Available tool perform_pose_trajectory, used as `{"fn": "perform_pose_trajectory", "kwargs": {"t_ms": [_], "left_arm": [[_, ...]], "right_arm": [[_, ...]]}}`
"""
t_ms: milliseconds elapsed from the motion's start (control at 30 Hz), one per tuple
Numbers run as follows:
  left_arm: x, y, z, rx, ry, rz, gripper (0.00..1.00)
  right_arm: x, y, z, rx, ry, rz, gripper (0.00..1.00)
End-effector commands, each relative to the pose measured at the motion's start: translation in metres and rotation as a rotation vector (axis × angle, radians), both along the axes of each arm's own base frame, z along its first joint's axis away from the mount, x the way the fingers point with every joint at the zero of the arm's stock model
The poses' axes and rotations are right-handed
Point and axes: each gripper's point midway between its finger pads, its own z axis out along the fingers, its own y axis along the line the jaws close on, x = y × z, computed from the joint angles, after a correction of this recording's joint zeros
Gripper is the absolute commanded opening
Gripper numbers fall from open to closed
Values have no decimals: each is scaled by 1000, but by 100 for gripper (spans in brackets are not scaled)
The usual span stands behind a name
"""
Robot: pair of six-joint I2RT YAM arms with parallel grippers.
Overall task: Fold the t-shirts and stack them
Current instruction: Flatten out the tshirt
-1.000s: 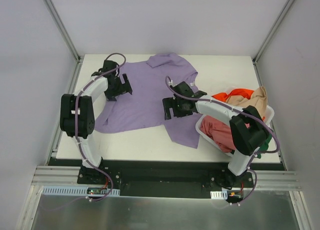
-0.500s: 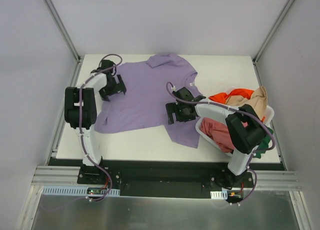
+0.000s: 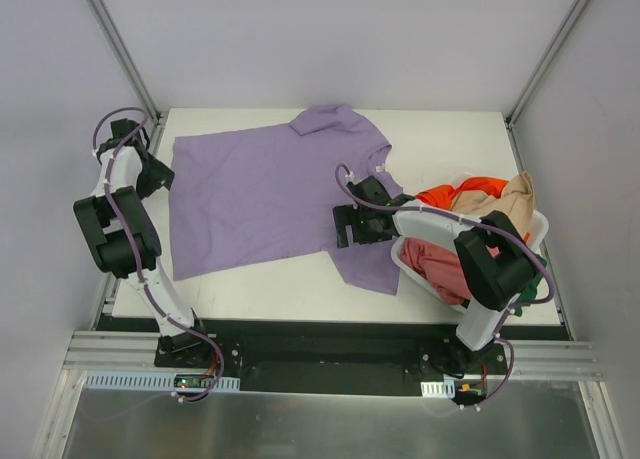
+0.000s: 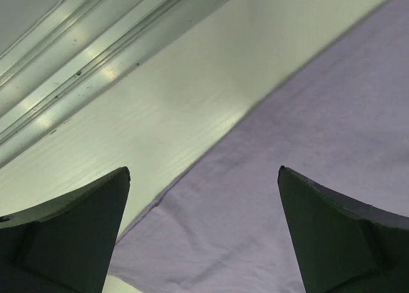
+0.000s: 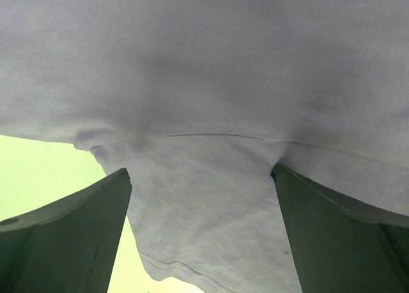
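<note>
White table [image 3: 450, 149]: lavender shirt [image 3: 260, 199] spread flat, centre-left. Left gripper [image 3: 160, 174] open over its far-left edge; right gripper [image 3: 345, 226] open over near-right sleeve [image 3: 368, 264]. Both empty. Suggest: pinch full cloth thickness at each edge, lift evenly.

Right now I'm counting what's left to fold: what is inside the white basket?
Crumpled t-shirts: orange-red, beige, dusty pink, dark green; the right arm covers the middle of the basket, hiding anything beneath.
</note>
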Motion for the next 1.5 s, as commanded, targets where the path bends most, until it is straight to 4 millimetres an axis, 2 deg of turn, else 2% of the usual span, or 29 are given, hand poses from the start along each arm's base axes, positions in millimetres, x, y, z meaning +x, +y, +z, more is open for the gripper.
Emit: {"fn": "perform_pose_trajectory", "kwargs": {"t_ms": [0,100,233,367,533,633,733,867,1100,1233,1367,1467], "left_arm": [[12,-30,40,-80,-94,-40,99],[29,-56,47,-107,-120,-158,99],[37,-105,37,-193,-108,-309,99],[27,-147,31,-217,-91,-397,99],[-11,-170,16,-243,-89,-399,99],[-31,-165,7,-213,-89,-367,99],[-45,-154,-6,-165,-54,-323,99],[-49,-149,-21,-162,-11,-303,99],[-51,-116,-37,-163,33,-213,99],[-56,-102,-38,-152,37,-174,99],[-63,-91,-33,-121,30,-139,99],[-63,-90,-25,-118,3,-128,99]], "right_arm": [[-14,-10,-11,-16,63,-20,96],[-12,-6,-5,7,50,-9,96],[-6,6,12,55,31,15,96],[1,11,39,84,-22,39,96],[14,0,60,19,-108,68,96],[10,-1,59,4,-95,83,96],[-1,1,49,6,-59,107,96],[-25,8,38,0,-11,165,96],[-78,29,28,13,102,225,96],[-121,50,21,50,197,304,96],[-156,66,25,54,237,417,96],[-157,75,40,65,194,451,96]]}}
